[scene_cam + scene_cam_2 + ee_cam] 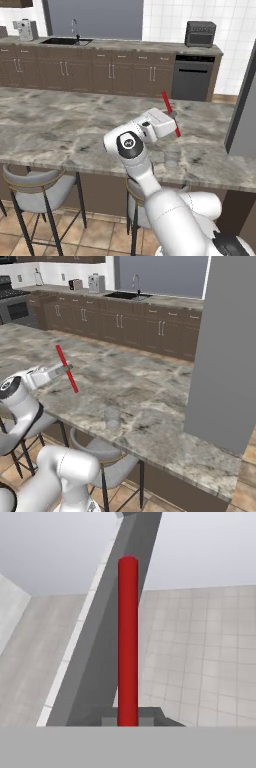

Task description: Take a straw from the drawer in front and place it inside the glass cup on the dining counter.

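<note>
The jaws clench the straw (pixel 170 113) mid-length, tilted above the counter (pixel 60 125), ready to lower into the glass cup (pixel 112 418) nearby.

1. My arm (pixel 165 210) is glossy white, built of rounded, tube-like segments.
2. One joint wears a round dark cap (pixel 128 143) with a small pale mark at its centre.
3. The hand (pixel 159 123) is a boxy white block.
4. My gripper (pixel 172 115) has short grey fingers.

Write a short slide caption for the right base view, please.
Gripper holds the red straw tilted above the dining counter, short of the glass cup.
</note>
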